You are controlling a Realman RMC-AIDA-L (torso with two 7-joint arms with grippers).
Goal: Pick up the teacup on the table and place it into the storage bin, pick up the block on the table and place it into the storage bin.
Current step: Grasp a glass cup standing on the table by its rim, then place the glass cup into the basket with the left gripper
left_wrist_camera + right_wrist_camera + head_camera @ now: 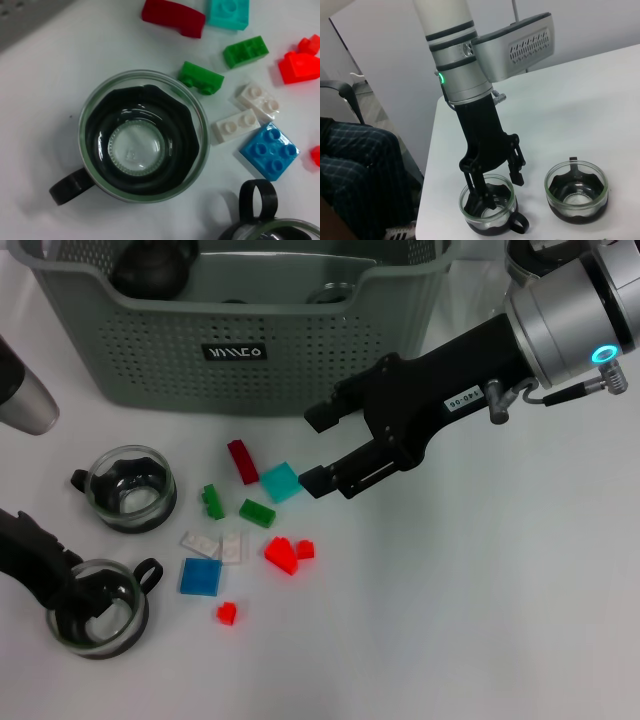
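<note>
The grey-green storage bin (240, 330) stands at the back. Two glass teacups with black sleeves sit at the left: one farther back (130, 488), which fills the left wrist view (142, 145), and one nearer (97, 608). My left gripper (499, 187) is open and straddles the rim of the nearer teacup (487, 207), one finger inside and one outside. My right gripper (316, 450) is open and hovers just right of a teal block (280, 481). Several blocks lie between the teacups and the right gripper, among them dark red (242, 461), green (257, 512), blue (201, 576) and bright red (282, 554).
A dark rounded object (150, 265) and some glassware lie inside the bin. A silver and black part of my left arm shows at the left edge. White blocks (215, 544) and a small red block (227, 613) lie among the others. Bare white table spreads to the right and front.
</note>
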